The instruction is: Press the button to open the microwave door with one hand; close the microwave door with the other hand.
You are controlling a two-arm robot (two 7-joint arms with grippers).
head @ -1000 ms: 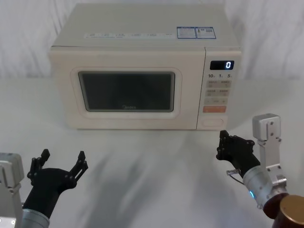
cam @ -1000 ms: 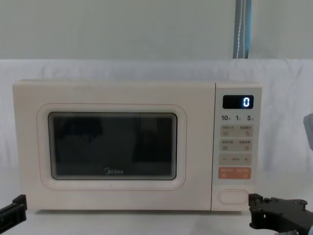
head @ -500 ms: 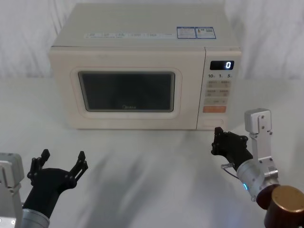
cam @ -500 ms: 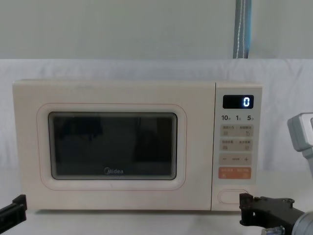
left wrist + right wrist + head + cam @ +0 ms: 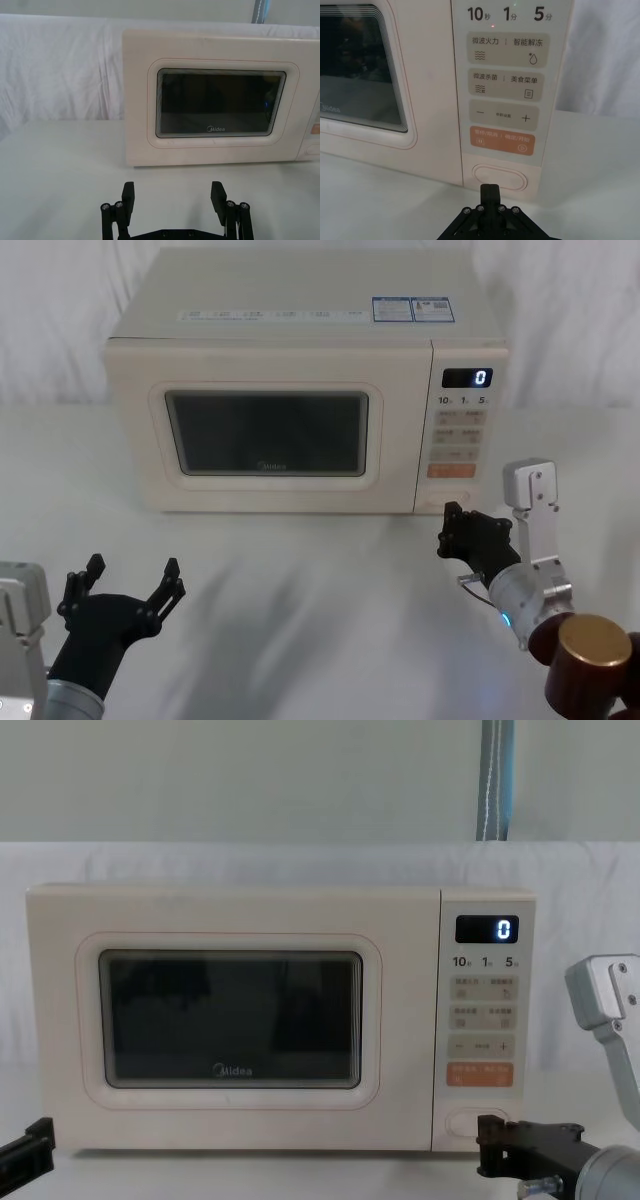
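The cream microwave point(image 5: 300, 300) stands at the back of the table with its door point(image 5: 270, 430) closed flush; the door point(image 5: 230, 1020) has a dark window. The oval button point(image 5: 500, 177) sits lowest on the keypad strip, under the orange key point(image 5: 502, 141). My right gripper point(image 5: 490, 191) is shut, its fingers pressed into one point just in front of the button's lower edge. From the head view the right gripper point(image 5: 450, 525) is close below the button point(image 5: 447, 502); I cannot tell whether they touch. My left gripper point(image 5: 133, 570) hovers open near the front left, far from the microwave.
A white cloth covers the table point(image 5: 320, 590) and a white drape hangs behind. The display point(image 5: 487, 928) reads 0. My right arm's silver link point(image 5: 530, 505) and brown joint cap point(image 5: 590, 645) rise at the lower right. Open tabletop lies between the left gripper point(image 5: 173, 192) and the door point(image 5: 220, 107).
My right gripper has moved forward and to the left, closing in on the button. The left arm and the door have not moved.
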